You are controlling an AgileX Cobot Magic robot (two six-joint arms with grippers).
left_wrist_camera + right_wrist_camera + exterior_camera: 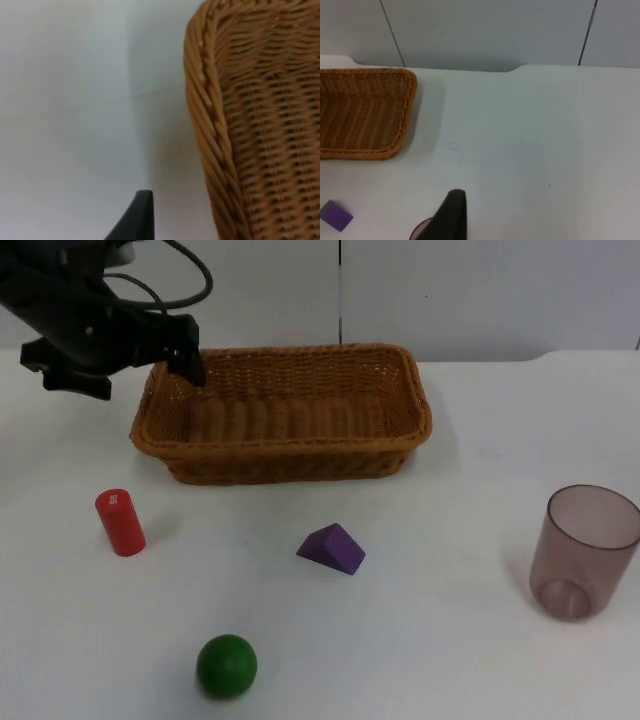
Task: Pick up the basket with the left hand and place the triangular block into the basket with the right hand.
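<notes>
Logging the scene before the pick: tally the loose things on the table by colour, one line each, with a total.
Brown: 1, the wicker basket
Red: 1, the cylinder block
Purple: 1, the triangular block
Green: 1, the ball
Pinkish translucent: 1, the cup
Total: 5

The left arm [85,325] is black all over, built of blocky, angular housings with a matte finish (a flat bracket juts from its outer side). Its left claw [190,365] ends in short, dark, squared fingers. In each wrist view one fingertip [135,220] stands as a smooth black wedge, narrowing to a blunt, slightly rounded tip [451,216].
</notes>
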